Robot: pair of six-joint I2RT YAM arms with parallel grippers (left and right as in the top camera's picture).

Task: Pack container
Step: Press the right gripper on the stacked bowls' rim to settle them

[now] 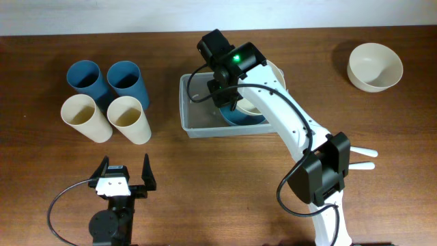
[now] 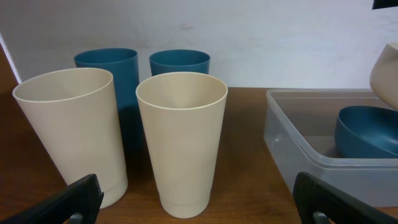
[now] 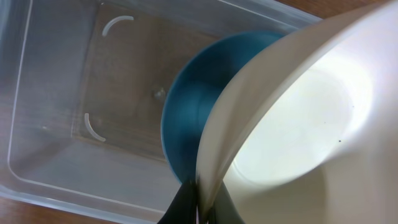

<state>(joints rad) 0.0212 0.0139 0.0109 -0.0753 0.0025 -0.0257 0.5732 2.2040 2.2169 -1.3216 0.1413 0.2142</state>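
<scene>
The clear plastic container (image 1: 194, 119) stands at the table's middle and holds a blue bowl (image 1: 240, 117). It also shows in the left wrist view (image 2: 292, 149) and in the right wrist view (image 3: 56, 124). My right gripper (image 3: 202, 202) is shut on the rim of a cream bowl (image 3: 298, 118) and holds it tilted above the blue bowl (image 3: 193, 106) inside the container. My left gripper (image 1: 125, 179) is open and empty near the front edge, facing the cups.
Two blue cups (image 1: 126, 78) and two cream cups (image 1: 130, 117) stand upright at the left. Another cream bowl (image 1: 375, 66) sits at the back right. A white utensil (image 1: 362, 158) lies to the right of the right arm.
</scene>
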